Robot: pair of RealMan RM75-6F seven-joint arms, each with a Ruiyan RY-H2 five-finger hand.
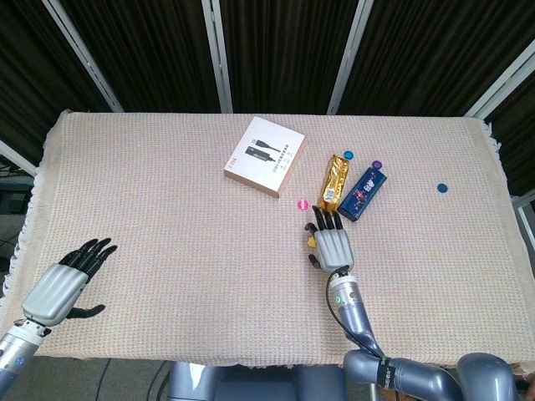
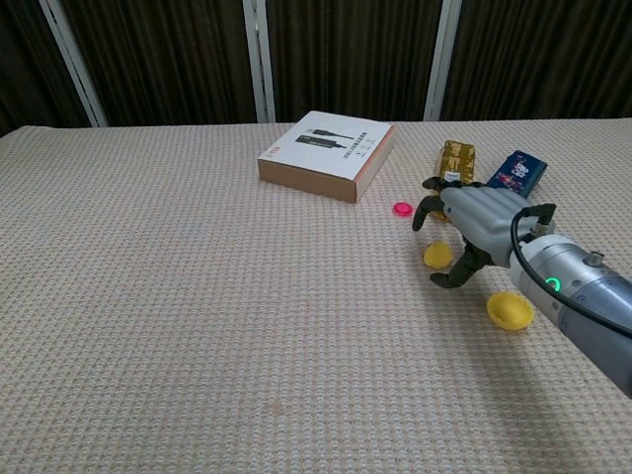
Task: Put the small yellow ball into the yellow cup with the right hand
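The small yellow ball (image 2: 437,255) lies on the woven tablecloth. My right hand (image 2: 472,222) hovers right over it, fingers spread and curved down around it, with the thumb on the near side; it holds nothing. In the head view only a sliver of the ball (image 1: 310,241) peeks out at the left edge of the right hand (image 1: 332,244). The yellow cup (image 2: 510,309) stands a short way nearer and to the right of the ball, beside my forearm; the head view hides it under the arm. My left hand (image 1: 65,284) hovers open over the near left of the table.
A white and orange box (image 2: 328,155) lies at the back centre. Behind the right hand are a gold snack packet (image 2: 455,158), a blue packet (image 2: 516,169) and a pink disc (image 2: 402,208). Small blue and purple discs (image 1: 441,188) dot the far right.
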